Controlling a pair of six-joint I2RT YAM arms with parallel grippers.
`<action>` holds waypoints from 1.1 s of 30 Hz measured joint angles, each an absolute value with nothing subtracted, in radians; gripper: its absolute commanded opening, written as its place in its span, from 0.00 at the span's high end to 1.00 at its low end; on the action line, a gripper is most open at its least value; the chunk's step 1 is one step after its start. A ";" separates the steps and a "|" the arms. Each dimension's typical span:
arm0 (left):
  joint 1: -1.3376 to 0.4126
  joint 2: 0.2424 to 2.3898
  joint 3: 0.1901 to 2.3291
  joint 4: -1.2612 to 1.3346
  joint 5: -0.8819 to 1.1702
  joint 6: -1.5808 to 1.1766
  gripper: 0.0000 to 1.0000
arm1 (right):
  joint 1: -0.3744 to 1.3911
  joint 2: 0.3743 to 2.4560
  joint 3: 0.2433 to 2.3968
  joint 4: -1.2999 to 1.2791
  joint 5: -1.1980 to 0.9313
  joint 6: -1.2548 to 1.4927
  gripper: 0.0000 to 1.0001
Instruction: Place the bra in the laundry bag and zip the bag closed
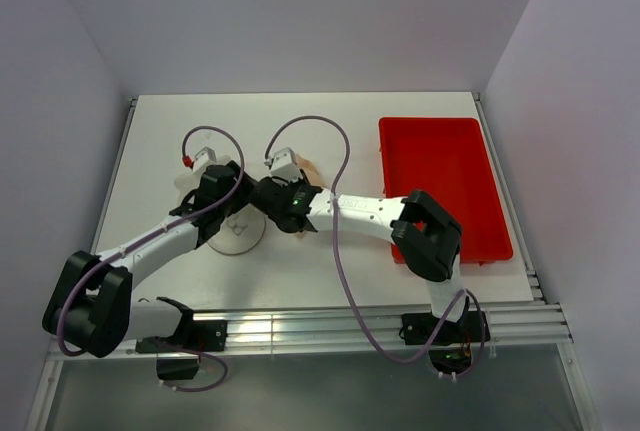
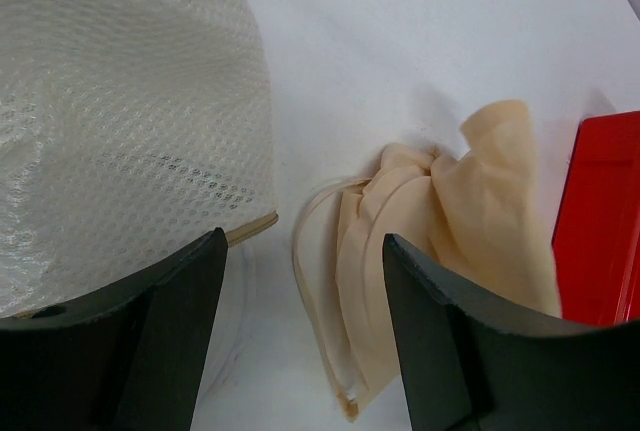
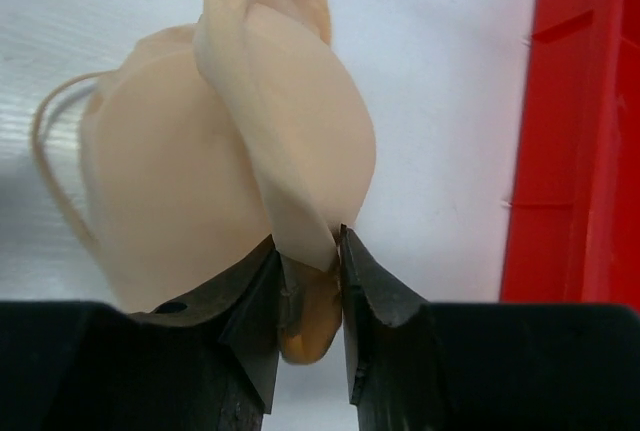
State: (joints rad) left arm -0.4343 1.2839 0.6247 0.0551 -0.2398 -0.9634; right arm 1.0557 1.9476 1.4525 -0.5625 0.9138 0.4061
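Observation:
The beige bra (image 3: 230, 151) is pinched at one edge by my right gripper (image 3: 308, 239), which is shut on it. Its cups bunch up beyond the fingertips, low over the white table. In the top view only a bit of the bra (image 1: 312, 167) shows past the right gripper (image 1: 296, 183). The off-white mesh laundry bag (image 2: 120, 121) lies just left of the bra (image 2: 440, 221). My left gripper (image 2: 303, 241) is open and empty, hovering between the bag and the bra. In the top view the bag (image 1: 238, 236) is partly hidden under the left gripper (image 1: 230, 186).
A red rectangular tray (image 1: 440, 181) stands at the right of the table; it also shows in the right wrist view (image 3: 590, 131) and the left wrist view (image 2: 600, 221). The two wrists are close together over the table's middle, with cables looping above.

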 measured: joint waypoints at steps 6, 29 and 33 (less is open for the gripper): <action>-0.434 1.280 0.625 0.052 -0.251 -0.964 0.30 | 1.076 1.947 1.446 -0.518 0.814 0.403 0.54; -0.462 1.280 0.627 0.039 -0.241 -0.941 0.35 | 0.812 1.526 1.108 -0.336 0.332 0.539 0.17; -0.491 1.290 0.648 0.038 -0.225 -0.929 0.36 | 0.652 1.530 1.011 -0.208 0.161 0.538 0.10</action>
